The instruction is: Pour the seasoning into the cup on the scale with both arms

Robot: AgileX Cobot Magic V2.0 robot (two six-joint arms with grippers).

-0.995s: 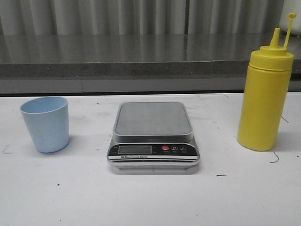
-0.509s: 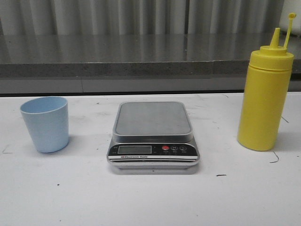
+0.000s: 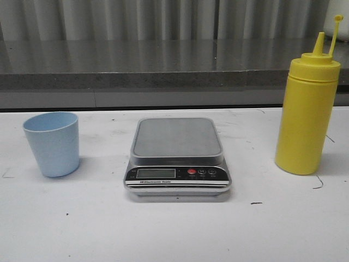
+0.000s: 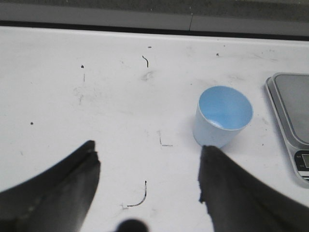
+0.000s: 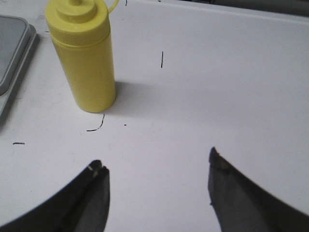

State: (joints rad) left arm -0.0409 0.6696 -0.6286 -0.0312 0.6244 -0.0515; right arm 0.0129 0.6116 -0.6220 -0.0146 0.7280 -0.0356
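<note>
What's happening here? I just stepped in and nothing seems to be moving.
Nothing is being handled yet. The cup stands empty on the table to the left of the scale, not on it, and the seasoning bottle stands upright to the right with its cap off the nozzle. The left gripper is open near the cup, and the right gripper is open short of the bottle. The scale's platform is bare.

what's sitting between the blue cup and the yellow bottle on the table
The scale stands between the cup and the seasoning, apart from both; the front view shows it.
</note>
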